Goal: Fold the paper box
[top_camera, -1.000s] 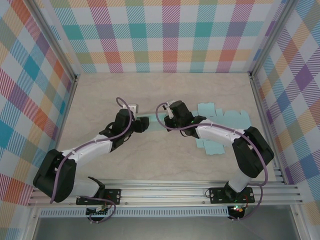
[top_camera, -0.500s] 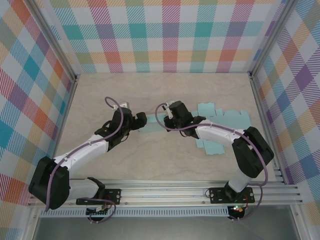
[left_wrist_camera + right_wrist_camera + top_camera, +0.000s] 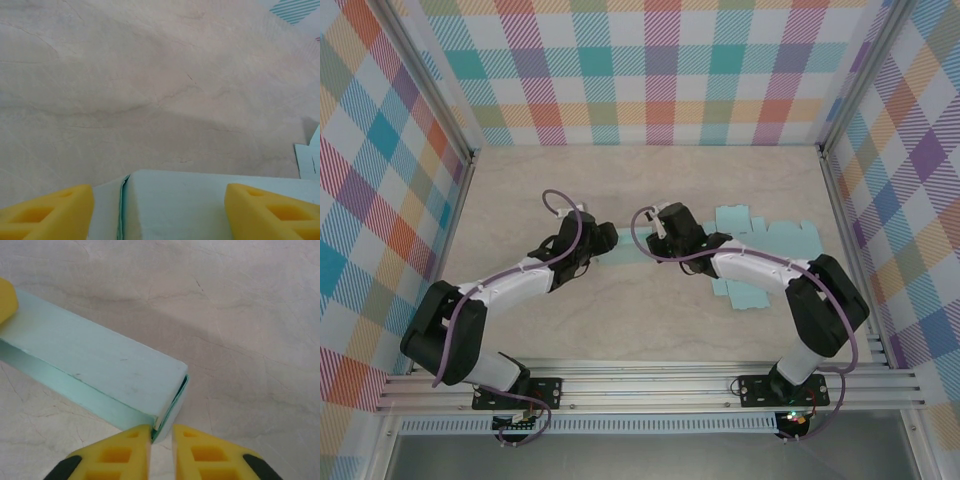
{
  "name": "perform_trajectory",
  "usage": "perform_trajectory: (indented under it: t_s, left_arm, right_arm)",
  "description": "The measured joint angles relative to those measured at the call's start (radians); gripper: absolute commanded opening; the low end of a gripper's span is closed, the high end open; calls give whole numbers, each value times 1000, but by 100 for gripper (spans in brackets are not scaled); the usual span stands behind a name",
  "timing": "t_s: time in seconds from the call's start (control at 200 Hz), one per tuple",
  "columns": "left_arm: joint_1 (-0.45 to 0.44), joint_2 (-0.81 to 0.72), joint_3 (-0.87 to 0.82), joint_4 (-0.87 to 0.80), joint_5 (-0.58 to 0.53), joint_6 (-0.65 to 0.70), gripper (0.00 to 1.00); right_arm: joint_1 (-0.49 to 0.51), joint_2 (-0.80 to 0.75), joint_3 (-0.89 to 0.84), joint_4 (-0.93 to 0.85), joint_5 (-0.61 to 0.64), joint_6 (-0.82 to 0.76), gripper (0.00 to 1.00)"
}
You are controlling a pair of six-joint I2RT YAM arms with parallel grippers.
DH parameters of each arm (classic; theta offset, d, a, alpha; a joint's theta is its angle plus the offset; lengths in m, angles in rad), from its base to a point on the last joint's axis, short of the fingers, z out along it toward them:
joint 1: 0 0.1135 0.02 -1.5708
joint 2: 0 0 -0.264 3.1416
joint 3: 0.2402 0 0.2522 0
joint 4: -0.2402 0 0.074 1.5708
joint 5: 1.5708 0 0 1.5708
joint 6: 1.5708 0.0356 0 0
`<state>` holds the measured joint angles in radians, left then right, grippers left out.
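Note:
The paper box (image 3: 632, 247) is a long pale teal carton lying on the table between my two grippers. My left gripper (image 3: 610, 243) is at its left end. In the left wrist view its fingers (image 3: 45, 212) stand wide apart, and the box's end (image 3: 175, 205) and a loose side flap (image 3: 107, 210) lie between them. My right gripper (image 3: 654, 250) is at the other end. Its fingertips (image 3: 135, 437) have a narrow gap, and the lower corner of the box's end flap (image 3: 172, 407) sits at its mouth (image 3: 161, 432). The box's top (image 3: 95, 360) looks closed.
Flat teal paper blanks (image 3: 765, 232) lie right of the box, another (image 3: 745, 295) nearer the right arm; one's edge (image 3: 306, 161) shows past the left gripper. Plaid walls enclose the table on three sides. The metal rail (image 3: 650, 385) runs along the near edge.
My left gripper shifted a little at the box's left end, with its jaws as wide as before. My right gripper's jaws have parted slightly at the end flap.

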<state>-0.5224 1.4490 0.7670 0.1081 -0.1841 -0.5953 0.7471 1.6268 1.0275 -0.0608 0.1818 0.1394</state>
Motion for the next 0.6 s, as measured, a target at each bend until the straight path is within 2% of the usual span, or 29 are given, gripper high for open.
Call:
perform_trajectory:
  t_s: [0.3, 0.385, 0.5, 0.6]
  left_arm:
    - [-16, -6, -99, 174, -19, -41, 51]
    - [-19, -6, -122, 215, -33, -45, 50]
    - [-20, -7, -152, 267, -47, -47, 44]
    - [-20, -12, -170, 292, -55, -52, 40]
  right_arm:
    - [1, -132, -16, -50, -44, 148, 71]
    - [1, -158, -9, -60, -40, 212, 87]
    - [1, -137, 35, -103, -19, 267, 100]
    - [0, -64, 120, -145, -11, 296, 100]
